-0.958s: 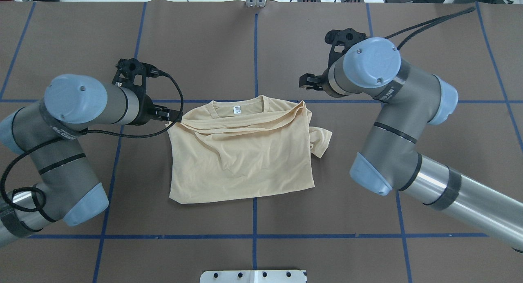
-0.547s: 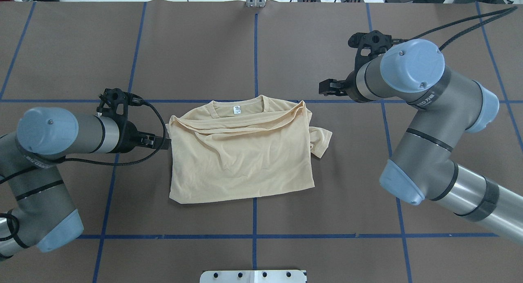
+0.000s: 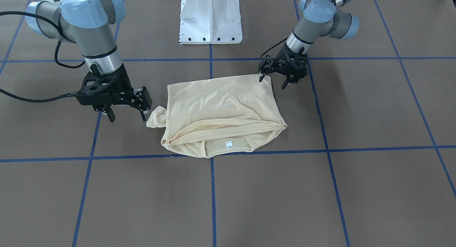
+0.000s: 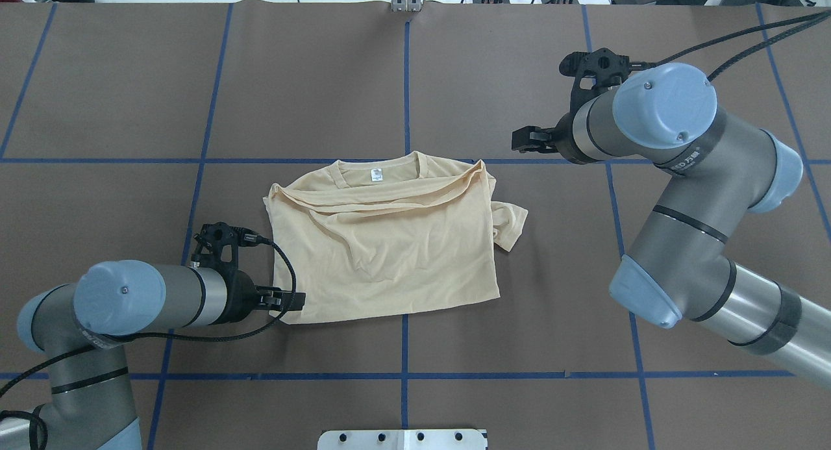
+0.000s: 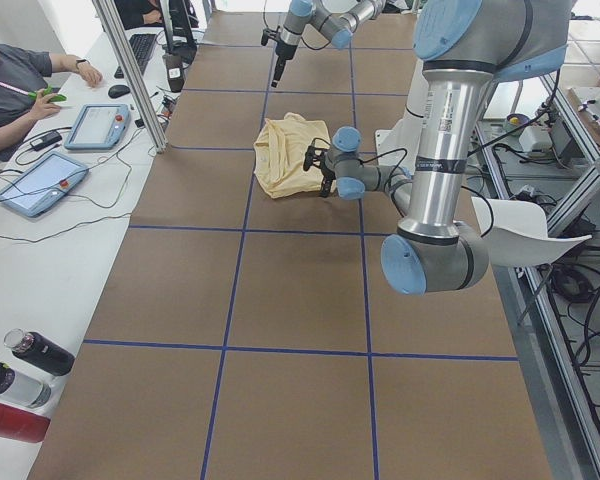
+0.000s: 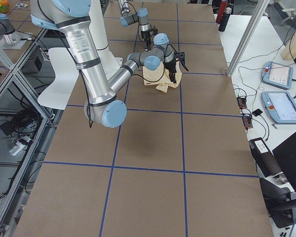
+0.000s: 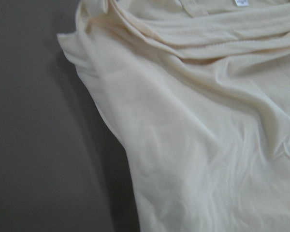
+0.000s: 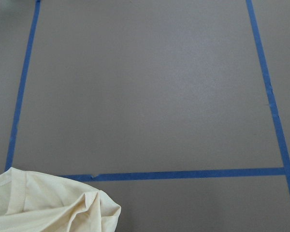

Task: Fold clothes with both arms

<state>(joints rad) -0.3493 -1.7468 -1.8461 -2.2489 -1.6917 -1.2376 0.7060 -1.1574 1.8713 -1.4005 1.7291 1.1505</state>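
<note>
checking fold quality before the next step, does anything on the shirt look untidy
Yes. A crumpled sleeve pokes out from the T-shirt edge nearer the right gripper, and the layer folded below the collar lies wrinkled and slanted. No damage shows.

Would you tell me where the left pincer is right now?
In the overhead view, the left pincer is on the left side, at the near-left hem corner of the T-shirt; whether it touches the cloth is unclear.

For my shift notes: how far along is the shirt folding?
Done: shirt folded into a rough rectangle. In hand: left end effector sits open at a hem corner; right end effector hovers apart from it. To do: one sleeve sticks out; final folds.
</note>
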